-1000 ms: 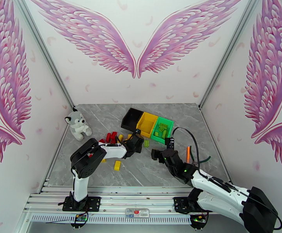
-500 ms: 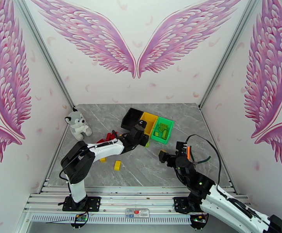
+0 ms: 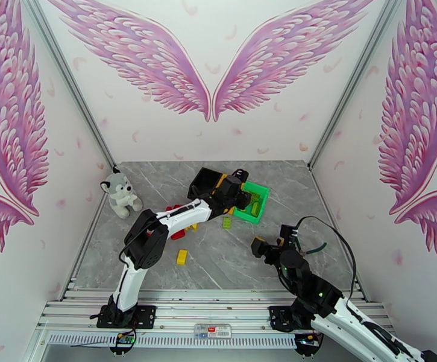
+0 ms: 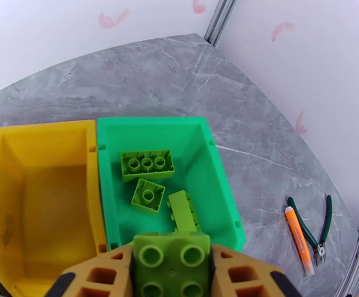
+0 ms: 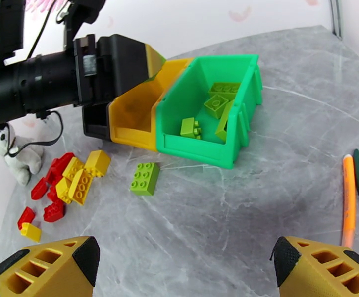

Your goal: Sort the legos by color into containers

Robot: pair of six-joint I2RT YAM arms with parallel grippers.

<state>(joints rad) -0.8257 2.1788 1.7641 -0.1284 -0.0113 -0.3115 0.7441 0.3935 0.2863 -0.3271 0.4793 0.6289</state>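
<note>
In the left wrist view my left gripper [image 4: 172,266] is shut on a light green lego [image 4: 172,256], held above the near rim of the green container [image 4: 206,154]. Four green legos [image 4: 147,164] lie inside that bin. Left of it stand the yellow container [image 4: 40,134] and, seen from above, the black one [image 3: 205,179]. From above, the left gripper [image 3: 235,189] hangs over the yellow and green bins. My right gripper [image 5: 184,273] is open and holds nothing, low over bare table. One green lego [image 5: 145,178] lies in front of the bins, and red and yellow legos [image 5: 70,184] are piled to the left.
Green-handled pliers [image 5: 350,194] lie at the right of the table, close to the right gripper [image 3: 271,239]. A plush toy animal [image 3: 120,194] sits at the back left. A single yellow lego [image 3: 182,256] lies near the front. The left arm [image 5: 40,85] stretches across above the pile.
The left arm has swung from beside the pile out over the bins, carrying the green lego. The right arm has pulled back toward the near edge, its gripper staying open.
</note>
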